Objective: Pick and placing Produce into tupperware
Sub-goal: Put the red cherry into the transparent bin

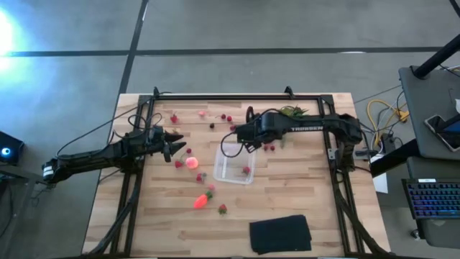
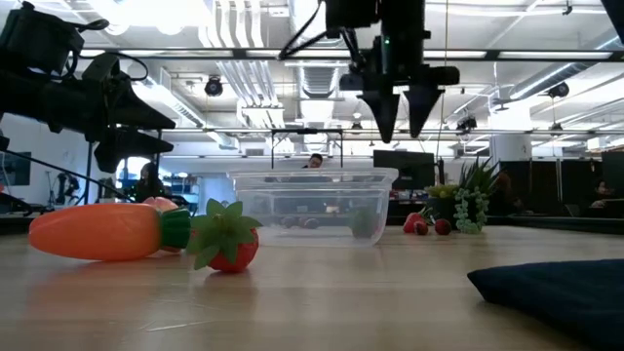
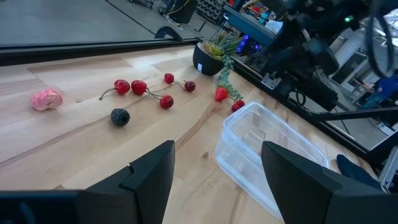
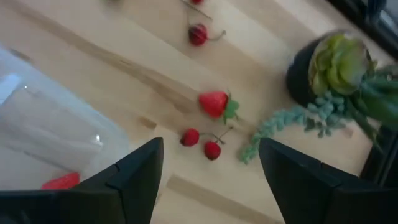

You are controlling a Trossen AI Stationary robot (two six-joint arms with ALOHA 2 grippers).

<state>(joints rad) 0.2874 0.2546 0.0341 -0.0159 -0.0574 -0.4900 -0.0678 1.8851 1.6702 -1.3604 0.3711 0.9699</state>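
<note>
The clear tupperware stands mid-table with one red piece inside. My right gripper hangs open above its far rim, fingers pointing down, nothing between them. My left gripper waits open at the left, clear of everything. Between it and the tupperware lies a pink-orange fruit. An orange carrot and a strawberry lie nearer the front. Cherries, a dark berry and a pink piece lie toward the far edge. A strawberry and two cherries lie right of the tupperware.
A spiky green potted plant stands at the far edge, close behind the right arm. A folded black cloth lies at the near right. Bare wood shows along the near left of the table.
</note>
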